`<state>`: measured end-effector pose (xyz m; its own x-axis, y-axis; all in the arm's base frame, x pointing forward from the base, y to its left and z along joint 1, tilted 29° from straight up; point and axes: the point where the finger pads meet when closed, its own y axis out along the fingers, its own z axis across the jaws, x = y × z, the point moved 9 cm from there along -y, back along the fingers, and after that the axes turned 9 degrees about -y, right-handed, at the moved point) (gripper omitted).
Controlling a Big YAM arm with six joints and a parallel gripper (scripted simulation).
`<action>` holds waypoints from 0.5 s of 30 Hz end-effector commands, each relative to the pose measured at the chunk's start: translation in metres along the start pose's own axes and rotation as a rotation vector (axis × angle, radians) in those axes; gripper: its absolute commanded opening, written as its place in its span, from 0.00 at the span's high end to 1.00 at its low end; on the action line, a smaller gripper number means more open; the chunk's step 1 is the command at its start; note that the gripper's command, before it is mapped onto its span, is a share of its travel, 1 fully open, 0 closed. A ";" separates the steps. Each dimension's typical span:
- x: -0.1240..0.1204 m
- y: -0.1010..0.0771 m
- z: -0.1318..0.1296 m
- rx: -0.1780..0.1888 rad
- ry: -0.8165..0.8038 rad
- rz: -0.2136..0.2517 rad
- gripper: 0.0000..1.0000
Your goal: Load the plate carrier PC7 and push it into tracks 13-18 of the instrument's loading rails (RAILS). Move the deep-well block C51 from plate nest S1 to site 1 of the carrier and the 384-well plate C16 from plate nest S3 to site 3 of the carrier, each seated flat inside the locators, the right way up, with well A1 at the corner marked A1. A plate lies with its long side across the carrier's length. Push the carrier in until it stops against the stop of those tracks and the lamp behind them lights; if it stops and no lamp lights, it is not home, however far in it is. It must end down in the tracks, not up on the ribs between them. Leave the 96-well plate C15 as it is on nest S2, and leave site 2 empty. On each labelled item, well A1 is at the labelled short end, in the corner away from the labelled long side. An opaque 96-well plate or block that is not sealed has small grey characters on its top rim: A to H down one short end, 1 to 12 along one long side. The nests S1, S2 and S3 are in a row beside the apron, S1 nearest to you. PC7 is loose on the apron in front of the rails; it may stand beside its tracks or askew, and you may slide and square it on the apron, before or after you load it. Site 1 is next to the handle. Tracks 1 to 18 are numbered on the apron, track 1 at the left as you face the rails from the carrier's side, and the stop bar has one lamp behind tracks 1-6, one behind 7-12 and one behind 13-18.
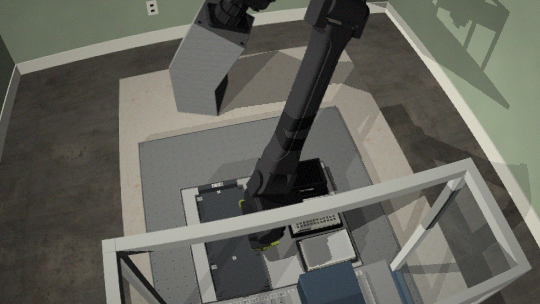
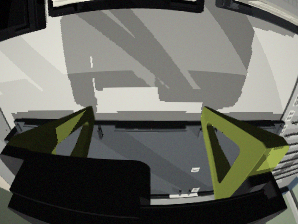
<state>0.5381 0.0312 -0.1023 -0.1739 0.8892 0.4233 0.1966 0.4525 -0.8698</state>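
The dark carrier PC7 [image 1: 232,246] lies lengthwise on the apron, and none of its sites that I can see holds a plate. To its right stand three nests in a row: the black deep-well block C51 [image 1: 312,178], the white 96-well plate C15 [image 1: 317,223] and the pale 384-well plate C16 [image 1: 327,251]. My gripper [image 1: 265,243] is low over the carrier's edge beside the nests. In the wrist view its yellow-green fingers stand wide apart on the carrier, holding it as it shifts left.
A white frame [image 1: 300,206] crosses the foreground and hides part of the arm and nests. A blue instrument block [image 1: 332,283] stands at the bottom by the rails. The arm's grey pedestal [image 1: 205,71] stands at the back.
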 end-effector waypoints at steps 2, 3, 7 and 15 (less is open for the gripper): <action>-0.023 -0.013 -0.009 -0.025 0.025 0.016 0.00; -0.023 -0.013 -0.009 -0.024 0.025 0.016 0.00; -0.025 -0.011 -0.007 -0.021 0.026 0.016 0.00; -0.027 -0.013 -0.008 -0.024 0.024 0.017 0.00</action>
<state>0.5383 0.0272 -0.1042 -0.1736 0.8891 0.4235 0.1966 0.4527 -0.8697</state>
